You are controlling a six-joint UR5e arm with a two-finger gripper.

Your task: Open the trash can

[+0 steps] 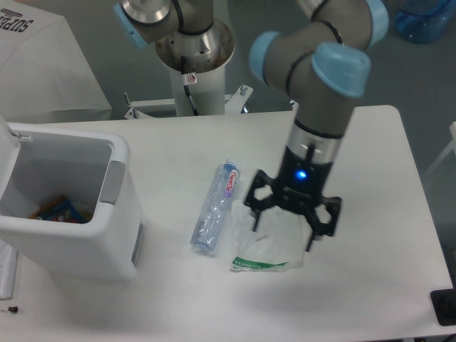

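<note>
The trash can (68, 239) is a large white boxy bin at the left of the table. Its top stands open, with the lid (8, 139) tipped up at the far left edge and colourful rubbish (60, 210) showing inside. A grey push tab (112, 182) sits on its right rim. My gripper (283, 239) hangs open over the middle of the table, well to the right of the bin, with its fingers spread above a clear plastic bag (269, 246). It holds nothing.
A crushed clear plastic bottle (214, 206) with a blue cap lies between the bin and the gripper. The clear bag has a green printed strip at its front edge. The arm's white base post (194, 71) stands at the table's back edge.
</note>
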